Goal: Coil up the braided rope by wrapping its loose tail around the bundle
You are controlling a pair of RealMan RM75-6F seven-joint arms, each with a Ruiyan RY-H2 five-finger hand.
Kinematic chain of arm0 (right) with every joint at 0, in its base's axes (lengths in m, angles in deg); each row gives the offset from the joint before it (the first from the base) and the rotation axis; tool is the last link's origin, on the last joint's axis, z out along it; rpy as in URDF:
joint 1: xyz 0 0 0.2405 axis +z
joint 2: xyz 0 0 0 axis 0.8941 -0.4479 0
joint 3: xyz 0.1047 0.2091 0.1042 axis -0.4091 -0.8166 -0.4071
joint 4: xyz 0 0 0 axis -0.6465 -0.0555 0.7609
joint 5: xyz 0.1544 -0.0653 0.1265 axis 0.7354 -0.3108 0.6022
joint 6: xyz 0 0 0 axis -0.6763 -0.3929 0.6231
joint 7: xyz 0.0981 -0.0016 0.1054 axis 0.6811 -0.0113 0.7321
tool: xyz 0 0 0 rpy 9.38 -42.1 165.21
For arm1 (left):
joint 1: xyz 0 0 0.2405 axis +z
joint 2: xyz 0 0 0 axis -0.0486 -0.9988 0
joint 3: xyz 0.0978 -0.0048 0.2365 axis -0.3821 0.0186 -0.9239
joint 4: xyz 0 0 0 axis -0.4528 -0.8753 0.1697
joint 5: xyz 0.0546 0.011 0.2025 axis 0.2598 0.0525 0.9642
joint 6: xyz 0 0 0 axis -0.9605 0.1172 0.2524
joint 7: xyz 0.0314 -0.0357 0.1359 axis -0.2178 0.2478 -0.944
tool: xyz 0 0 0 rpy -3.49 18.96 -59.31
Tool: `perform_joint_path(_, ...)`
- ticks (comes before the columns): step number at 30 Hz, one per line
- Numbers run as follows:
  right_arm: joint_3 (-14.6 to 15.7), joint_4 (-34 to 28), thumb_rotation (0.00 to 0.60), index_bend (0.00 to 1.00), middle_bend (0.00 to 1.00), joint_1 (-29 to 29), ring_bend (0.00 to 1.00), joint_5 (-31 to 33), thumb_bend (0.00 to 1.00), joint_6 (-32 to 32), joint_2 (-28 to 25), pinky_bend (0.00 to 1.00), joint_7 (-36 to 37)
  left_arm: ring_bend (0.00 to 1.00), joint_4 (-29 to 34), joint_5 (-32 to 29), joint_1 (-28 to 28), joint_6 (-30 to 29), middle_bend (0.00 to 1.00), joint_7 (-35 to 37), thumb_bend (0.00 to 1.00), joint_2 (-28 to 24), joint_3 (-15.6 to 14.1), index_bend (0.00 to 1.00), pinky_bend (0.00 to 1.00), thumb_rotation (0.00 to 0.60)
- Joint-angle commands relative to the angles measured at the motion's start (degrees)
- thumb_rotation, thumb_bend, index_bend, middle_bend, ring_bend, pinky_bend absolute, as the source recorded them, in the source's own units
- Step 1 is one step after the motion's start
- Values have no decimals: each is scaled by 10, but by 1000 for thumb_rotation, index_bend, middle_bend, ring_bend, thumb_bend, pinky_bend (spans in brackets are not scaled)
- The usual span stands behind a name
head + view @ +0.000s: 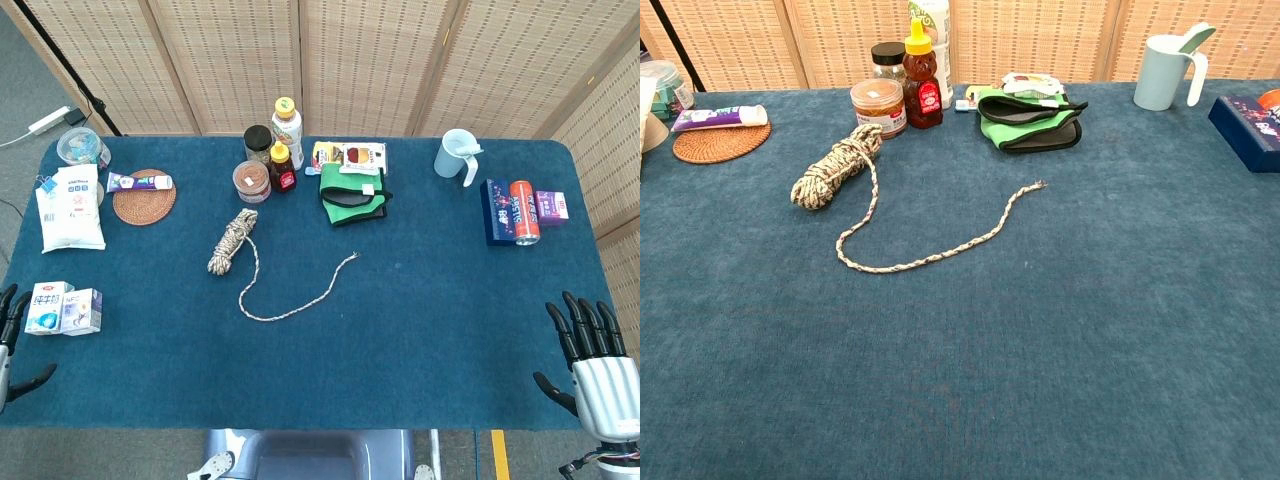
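While the rope bundle [232, 241] lies left of centre on the blue bench [420, 330], its loose tail [296, 300] curls out to the right. Both sit well apart from me: my left robot hand [12, 335] and right robot hand [592, 355] hang above the near corners, fingers spread, holding nothing.

Woven screens [350, 60] behind blue table [420, 330]

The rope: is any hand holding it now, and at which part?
Nothing is held. The rope lies on the table; left hand and right hand hang open above the near edge.
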Motion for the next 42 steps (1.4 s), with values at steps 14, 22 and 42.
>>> perform_joint_path(14, 11, -3, 600, 0, 0, 25, 0, 1, 0, -55, 8, 0, -3, 0, 14, -31, -8, 35, 0, 25, 0, -19, 5, 0, 0, 600)
perform_joint_path(22, -6, -5, 600, 94, 0, 100, 0, 0, 236, -150, 41, 0, 7, 0, 17, -5, -12, 31, 0, 46, 0, -16, -1, 0, 0, 600)
perform_joint_path(42, -65, 12, 600, 319, 0, 302, 0, 124, 465, -438, 124, 0, -61, 0, 25, -76, -40, 87, 0, -40, 0, 16, 21, 0, 0, 600)
